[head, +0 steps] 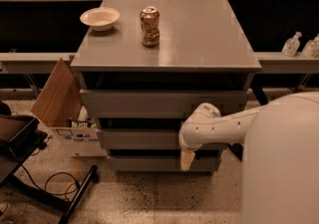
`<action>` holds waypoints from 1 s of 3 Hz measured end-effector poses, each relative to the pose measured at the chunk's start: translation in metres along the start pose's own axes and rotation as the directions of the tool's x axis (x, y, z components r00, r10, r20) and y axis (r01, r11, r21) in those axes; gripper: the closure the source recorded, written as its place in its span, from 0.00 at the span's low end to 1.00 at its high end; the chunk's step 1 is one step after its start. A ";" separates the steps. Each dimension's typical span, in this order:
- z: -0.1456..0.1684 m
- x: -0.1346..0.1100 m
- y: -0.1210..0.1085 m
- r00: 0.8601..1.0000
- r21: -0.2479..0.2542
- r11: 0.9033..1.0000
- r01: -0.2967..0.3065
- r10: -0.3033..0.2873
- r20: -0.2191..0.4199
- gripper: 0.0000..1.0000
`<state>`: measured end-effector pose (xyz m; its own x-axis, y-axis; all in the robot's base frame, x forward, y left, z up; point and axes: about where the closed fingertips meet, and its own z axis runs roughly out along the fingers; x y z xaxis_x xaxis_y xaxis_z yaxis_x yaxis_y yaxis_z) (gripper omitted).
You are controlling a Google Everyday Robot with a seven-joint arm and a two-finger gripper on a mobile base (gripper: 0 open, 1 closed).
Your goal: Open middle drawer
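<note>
One pincer (186, 161): pale tip hanging down from the white arm (219, 124), low at the right front of the cabinet, before the bottom drawer (144, 164); apart or together, cannot tell.
Middle drawer (139, 139): second of three grey fronts, flat and handleless, its right end hidden behind the arm; seemingly shut, with a dark gap above.
Top drawer (159, 102): broadest front, right under the bench (209, 39).
Step in hand: judged an approach, with no hold on the middle front yet made out.
Next move: probably a lift of the tip to the middle front, a catch on its upper lip in the dark gap for want of a handle, then a straight pull toward the camera.
Edges: top drawer's lower lip close above that gap, so little room for a catch; risk of hooking the wrong front.
Open room: speckled floor (149, 198) before the cabinet, free for the drawer's travel; box (57, 93) and cables (55, 185) to the left, the box right up against the cabinet's side.
Bench load: bowl (99, 18) and can (149, 26), near each other, well apart from the arm.
</note>
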<state>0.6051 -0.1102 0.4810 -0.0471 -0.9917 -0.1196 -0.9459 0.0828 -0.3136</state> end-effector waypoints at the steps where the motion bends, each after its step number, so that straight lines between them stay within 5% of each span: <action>1: 0.024 0.000 -0.014 0.998 0.018 0.999 0.032 -0.031 -0.050 0.00; 2: 0.044 -0.003 -0.022 0.996 0.021 0.999 0.043 -0.041 -0.076 0.00; 3: 0.062 -0.004 -0.023 0.995 0.006 0.999 0.033 -0.033 -0.097 0.16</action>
<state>0.6465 -0.1023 0.4303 -0.0471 -0.9987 -0.0177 -0.9449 0.0503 -0.3234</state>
